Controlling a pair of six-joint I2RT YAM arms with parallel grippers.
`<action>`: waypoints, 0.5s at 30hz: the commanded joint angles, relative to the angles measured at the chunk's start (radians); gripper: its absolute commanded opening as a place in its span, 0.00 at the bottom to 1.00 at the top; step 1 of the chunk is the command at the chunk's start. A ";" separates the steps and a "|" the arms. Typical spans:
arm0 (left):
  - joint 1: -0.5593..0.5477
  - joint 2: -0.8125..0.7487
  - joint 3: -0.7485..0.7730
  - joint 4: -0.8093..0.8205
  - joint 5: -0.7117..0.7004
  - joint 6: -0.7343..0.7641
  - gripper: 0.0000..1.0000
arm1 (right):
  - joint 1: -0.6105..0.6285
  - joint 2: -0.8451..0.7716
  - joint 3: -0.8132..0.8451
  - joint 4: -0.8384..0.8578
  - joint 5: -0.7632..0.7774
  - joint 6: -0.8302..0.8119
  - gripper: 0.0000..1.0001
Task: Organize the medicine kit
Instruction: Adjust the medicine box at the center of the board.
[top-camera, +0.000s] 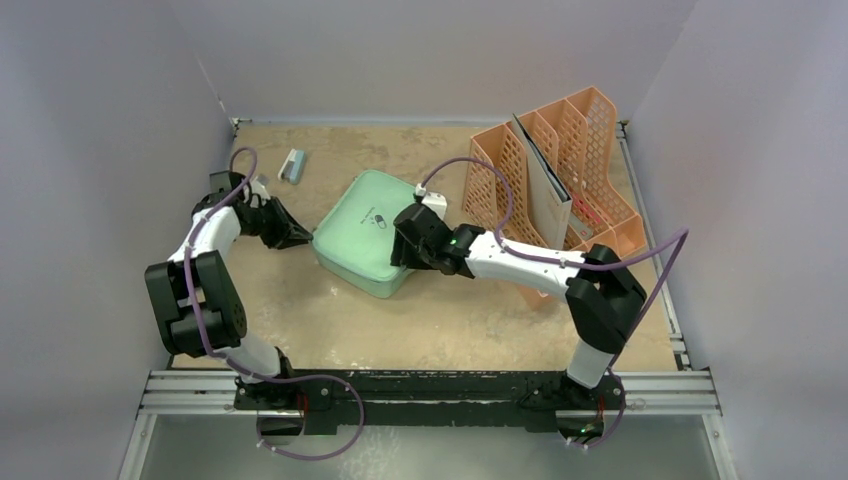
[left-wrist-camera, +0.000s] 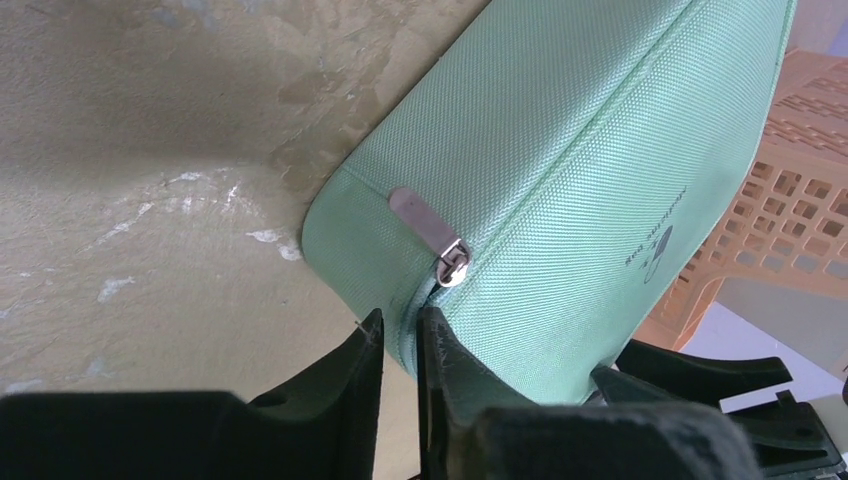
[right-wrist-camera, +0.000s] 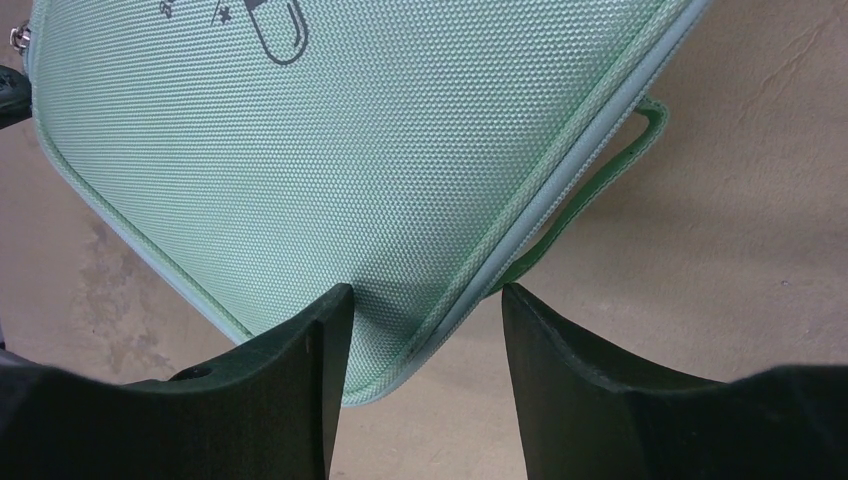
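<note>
The medicine kit (top-camera: 368, 238) is a mint-green woven zip case with a pill icon, lying tilted in the middle of the table. My left gripper (top-camera: 300, 238) is at its left corner. In the left wrist view the left gripper (left-wrist-camera: 400, 322) is shut on the kit's (left-wrist-camera: 560, 150) zipper seam, just below the metal zipper pull (left-wrist-camera: 452, 268). My right gripper (top-camera: 402, 258) is at the kit's right side. In the right wrist view the right gripper (right-wrist-camera: 425, 292) stands open astride a corner of the kit (right-wrist-camera: 350, 150), near a green strap loop (right-wrist-camera: 610, 170).
A peach mesh file rack (top-camera: 575, 150) stands at the back right with a grey folder (top-camera: 545, 195) in it, close behind the right arm. A small pale blue and white object (top-camera: 292, 165) lies at the back left. Walls close in the table on three sides.
</note>
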 joint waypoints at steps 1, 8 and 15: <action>0.029 -0.043 -0.030 -0.001 0.013 0.003 0.21 | -0.002 -0.001 0.003 -0.006 0.004 -0.002 0.58; 0.028 -0.127 -0.047 0.157 0.071 -0.088 0.37 | -0.024 0.032 0.020 0.036 -0.051 -0.004 0.56; 0.029 -0.007 -0.003 0.122 0.094 -0.020 0.41 | -0.043 0.034 0.030 0.050 -0.024 -0.047 0.56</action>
